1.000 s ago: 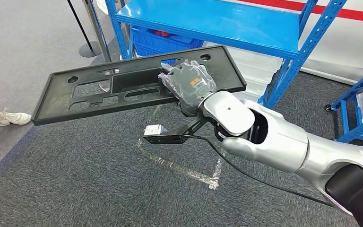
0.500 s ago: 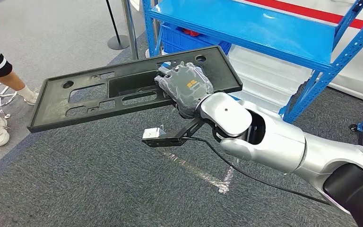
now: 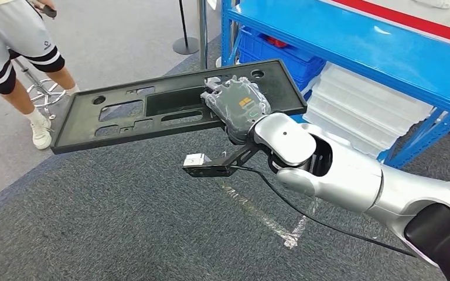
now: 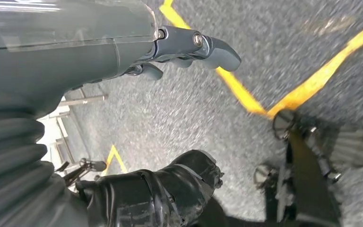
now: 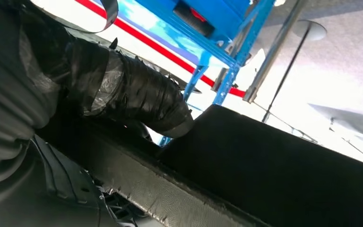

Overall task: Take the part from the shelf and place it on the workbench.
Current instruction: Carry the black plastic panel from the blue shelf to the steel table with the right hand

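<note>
The right hand [image 3: 237, 108] grips the part [image 3: 170, 108], a long black plastic panel with rectangular cut-outs and round holes, by the long edge nearest the robot, close to the panel's right end. The part is held roughly level in the air above the grey carpeted floor [image 3: 111, 222], in front of the blue shelf [image 3: 351, 41] and clear of it; its free end reaches out to the left, towards a person [image 3: 17, 52] in striped shorts and white shoes who stands on the paler floor. In the right wrist view the dark thumb [image 5: 137, 97] of the right hand [image 5: 99, 101] lies on one face of the part [image 5: 283, 170] while the rest of the hand sits at the edge, so the grasp is firm on the panel rim. The left hand [image 4: 137, 156] holds nothing; its thick black-wrapped thumb [image 4: 203, 45] and dark fingers [image 4: 170, 184] stand apart above carpet marked with yellow tape lines [image 4: 274, 94]. Under the shelf's top board are a blue bin [image 3: 275, 55] and stacked white trays [image 3: 369, 111]. A stanchion post with a round base [image 3: 185, 42] stands beyond the shelf's left upright. A strip of pale tape [image 3: 269, 216] runs across the carpet below the right arm.
</note>
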Controlling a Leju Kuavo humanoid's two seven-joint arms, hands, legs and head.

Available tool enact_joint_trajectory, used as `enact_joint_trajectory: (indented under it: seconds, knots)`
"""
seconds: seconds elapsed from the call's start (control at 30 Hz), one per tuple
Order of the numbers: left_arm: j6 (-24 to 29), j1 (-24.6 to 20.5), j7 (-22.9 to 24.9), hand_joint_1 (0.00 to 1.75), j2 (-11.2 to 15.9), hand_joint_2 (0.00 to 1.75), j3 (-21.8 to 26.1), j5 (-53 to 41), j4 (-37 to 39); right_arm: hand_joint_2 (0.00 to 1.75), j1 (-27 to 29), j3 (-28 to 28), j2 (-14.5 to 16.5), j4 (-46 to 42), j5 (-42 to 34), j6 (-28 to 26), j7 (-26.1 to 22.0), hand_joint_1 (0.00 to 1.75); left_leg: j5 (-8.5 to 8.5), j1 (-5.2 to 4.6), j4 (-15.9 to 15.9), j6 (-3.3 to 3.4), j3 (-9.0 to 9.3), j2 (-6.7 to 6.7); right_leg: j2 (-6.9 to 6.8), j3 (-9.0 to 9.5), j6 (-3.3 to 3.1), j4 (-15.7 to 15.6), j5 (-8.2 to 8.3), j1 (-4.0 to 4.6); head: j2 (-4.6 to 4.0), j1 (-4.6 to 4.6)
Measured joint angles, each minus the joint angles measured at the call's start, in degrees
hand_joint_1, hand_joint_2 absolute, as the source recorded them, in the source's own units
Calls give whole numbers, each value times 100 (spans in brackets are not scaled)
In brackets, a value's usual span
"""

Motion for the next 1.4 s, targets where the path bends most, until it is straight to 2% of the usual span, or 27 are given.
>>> enact_joint_trajectory:
  seconds: [0.03,0.1,0.17,0.2,0.23,0.33,0.4,0.47,0.53,0.57,0.63,0.67,0.7,0.73,0.77,0.8,0.87,0.93,0.97,1.0,1.07,1.13,1.2,1.23,1.3,1.33,1.4]
  knots:
    - [-1,1,16,0,8,175,0,8,2,175,-6,0,15,15,-1,-9,1,175,-75,-15,99,-31,-55,126,-83,26,-16,-59,33,-20,0,-17]
    - [-2,-13,41,0,13,175,0,31,3,175,-33,0,40,48,-2,-34,2,175,-402,-30,626,-81,-296,471,-247,52,-35,-123,70,-18,0,-56]
    - [1,-34,53,0,18,175,0,52,3,175,-56,0,52,87,-2,-51,2,175,-693,-3,1268,-125,-561,611,-421,47,-45,-122,68,-9,-1,-70]
    - [2,-38,64,0,19,175,0,60,3,175,-57,0,58,105,-3,-53,2,175,-703,10,1389,-144,-592,636,-505,46,-43,-116,62,-14,-1,-73]
    - [8,-36,82,0,21,175,1,66,4,175,-59,0,64,119,-4,-51,3,175,-613,25,1302,-163,-517,663,-583,46,-33,-107,51,-25,-1,-72]
    - [31,-31,140,0,28,175,2,106,5,175,-110,0,73,149,-9,-37,20,175,-215,37,328,-209,43,907,-774,34,70,-21,-20,-40,-1,-86]
    - [59,-33,162,0,25,175,4,122,5,175,-161,0,72,174,-25,-19,43,175,-191,6,43,-142,176,996,-873,13,137,35,-60,0,-1,-102]
    - [187,-23,227,0,25,175,7,130,8,175,-179,0,74,202,-79,24,89,175,-190,-7,50,-27,152,877,-978,25,180,32,-73,17,0,-107]
    - [392,-1,293,0,26,175,9,113,14,175,-192,0,66,242,-152,48,154,175,-174,-6,32,51,149,761,-830,-23,222,166,-208,-10,0,-98]
    - [482,5,303,0,27,175,9,89,16,175,-205,-1,52,269,-186,40,183,175,-163,-1,20,84,151,710,-673,-128,232,395,-353,-22,0,-93]
    - [597,10,299,0,26,175,8,32,19,175,-238,-4,2,339,-249,19,229,175,-151,-12,18,126,142,596,-390,-504,218,1161,-695,-16,0,-87]
    - [618,7,295,0,26,175,8,12,19,175,-249,-5,-25,377,-270,13,239,175,-149,-27,18,140,139,523,-340,-698,203,1515,-791,-1,0,-87]
    - [626,5,291,0,26,175,7,3,19,175,-255,-7,-49,412,-286,12,243,175,-148,-46,18,149,140,445,-316,-825,181,1702,-784,16,0,-88]
    - [629,5,290,0,26,175,7,0,19,175,-260,-7,-66,443,-297,13,243,175,-147,-68,19,152,146,363,-300,-847,147,1660,-665,35,0,-88]
    - [632,5,288,0,26,175,7,-1,19,175,-269,-7,-83,467,-302,13,243,175,-147,-88,18,153,156,286,-271,-765,101,1396,-456,58,0,-87]
    - [633,6,287,0,23,175,7,-2,19,175,-291,-9,-94,486,-307,13,244,175,-146,-97,14,153,164,218,-198,-613,39,991,-213,84,0,-88]
    - [633,4,287,0,3,175,5,-1,20,175,-351,-15,-113,516,-311,13,245,175,-130,-93,2,142,152,109,-1,-312,-72,317,88,110,-1,-109]
    - [606,5,311,0,-18,175,4,23,21,175,-400,-20,-117,541,-327,24,271,175,-90,-43,-24,111,117,14,72,-205,-114,94,139,127,-1,-111]
    - [576,10,342,0,-19,175,4,55,21,175,-424,-20,-119,550,-351,40,306,175,-63,-32,-53,87,113,-47,20,-180,-120,11,160,133,-1,-94]
    - [551,20,377,0,-17,175,5,92,23,175,-451,-20,-120,561,-385,62,353,175,-60,-44,-65,67,107,-35,-52,-128,-115,-79,184,121,0,-86]
    - [557,37,415,0,-22,175,5,141,27,175,-541,-20,-136,588,-473,108,455,175,-189,-83,115,0,12,200,-218,-1,-111,-288,236,71,0,-111]
    - [633,46,382,0,-35,175,4,140,29,175,-647,-21,-185,625,-537,136,535,175,-485,-45,719,-92,-283,526,-375,53,-103,-347,247,41,0,-145]
    - [703,52,305,0,-36,175,4,130,29,175,-700,-22,-253,662,-580,164,595,175,-631,29,1255,-187,-551,648,-534,54,-77,-313,218,17,-1,-148]
    - [730,57,256,0,-35,175,4,116,29,175,-705,-22,-285,677,-602,193,622,175,-572,59,1268,-233,-555,679,-609,51,-49,-279,193,-4,-1,-148]
    - [728,64,192,0,-31,175,4,81,29,175,-725,-22,-352,691,-659,283,665,175,-261,95,668,-320,-231,822,-744,36,44,-153,106,-62,-1,-150]
    - [672,63,197,0,-32,175,4,87,29,175,-751,-22,-382,692,-682,327,681,175,-154,83,353,-333,-52,918,-799,15,100,-77,55,-68,-1,-157]
    - [505,56,251,0,-33,175,4,143,29,175,-843,-22,-427,702,-719,411,706,175,-103,46,45,-249,93,1012,-888,-31,193,50,-18,-48,-2,-149]
